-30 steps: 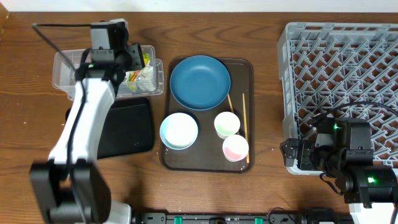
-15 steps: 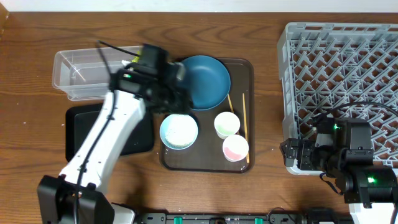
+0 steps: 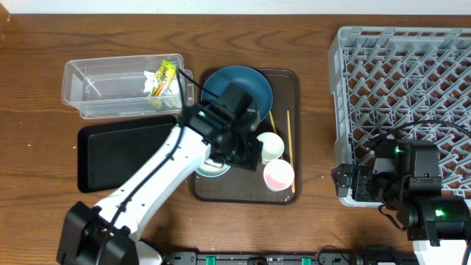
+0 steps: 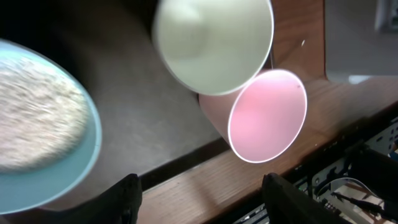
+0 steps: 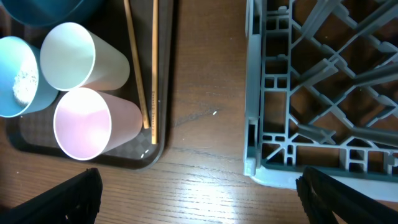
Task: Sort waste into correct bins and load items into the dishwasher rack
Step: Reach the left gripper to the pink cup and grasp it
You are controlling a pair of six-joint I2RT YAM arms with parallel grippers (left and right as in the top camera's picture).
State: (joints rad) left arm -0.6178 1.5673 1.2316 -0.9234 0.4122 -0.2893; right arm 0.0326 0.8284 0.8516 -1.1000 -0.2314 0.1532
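My left gripper [image 3: 246,156] is open and empty, low over the brown serving tray [image 3: 283,79] between the light blue bowl [image 3: 208,168] and the cups. The left wrist view shows its fingers [image 4: 202,199] apart, the bowl with rice grains [image 4: 37,124], the pale green cup [image 4: 214,40] and the pink cup [image 4: 267,115]. The dark blue plate [image 3: 228,85] is partly hidden by the arm. Two chopsticks [image 3: 288,140] lie right of the cups. The tissue [image 3: 153,77] and wrapper [image 3: 165,75] lie in the clear tub [image 3: 96,88]. My right gripper [image 3: 342,182] is open by the rack [image 3: 405,88].
The black tray [image 3: 125,151] lies in front of the clear tub. In the right wrist view the open fingers [image 5: 205,199] hover over bare wood between the serving tray's corner [image 5: 155,152] and the rack's front corner [image 5: 255,162].
My left arm has swung from over the clear tub, right and forward, to above the bowl and cups. The wrapper and tissue now show in the tub. The right arm has not moved.
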